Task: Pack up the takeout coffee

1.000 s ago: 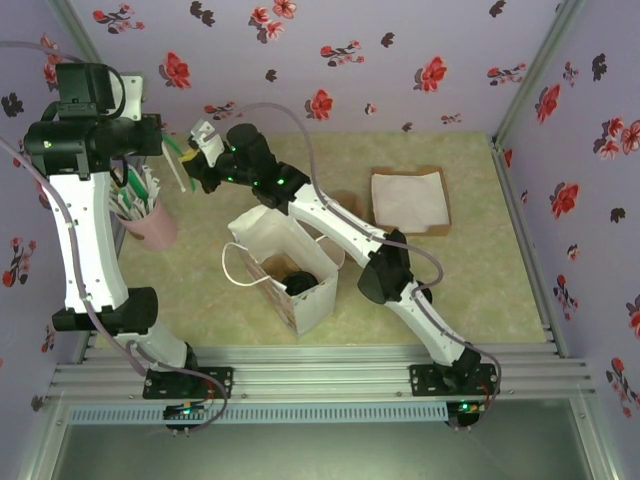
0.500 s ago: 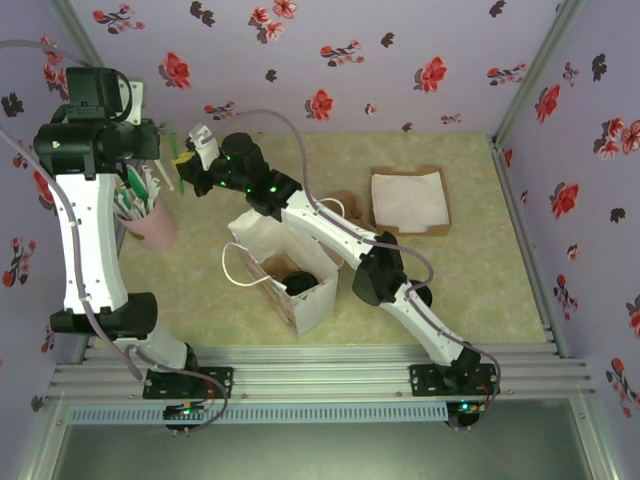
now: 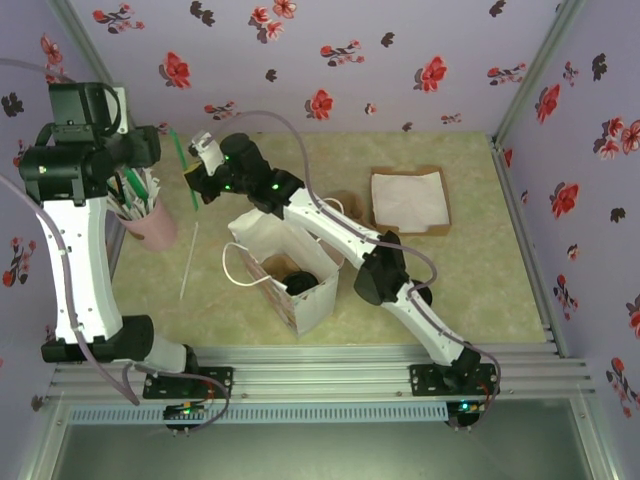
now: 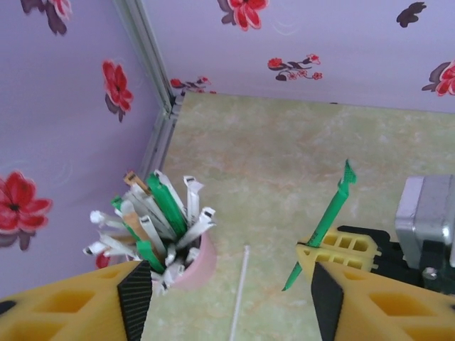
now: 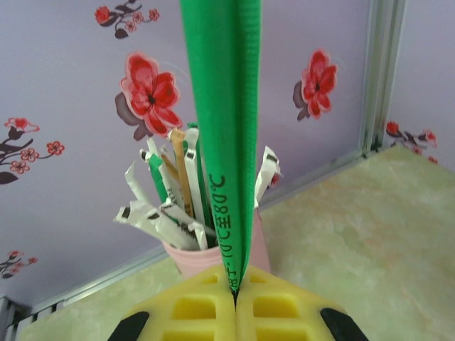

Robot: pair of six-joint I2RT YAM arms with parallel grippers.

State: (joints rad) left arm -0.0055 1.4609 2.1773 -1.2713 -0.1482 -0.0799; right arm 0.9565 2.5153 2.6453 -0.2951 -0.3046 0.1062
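Marbled counter (image 3: 480,285), lilac floral walls (image 3: 400,30). Beside the pink cup (image 3: 152,228), right gripper (image 5: 235,293) clamps a green straw (image 5: 224,128); left gripper (image 4: 231,302) spread above.

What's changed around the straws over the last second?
A white straw that was up by the grippers now lies on the table between the pink cup and the paper bag. The left gripper, open, has drawn back slightly to the left. The right gripper stays shut on the green straw. The takeout coffee in the bag and the napkin tray are unmoved.
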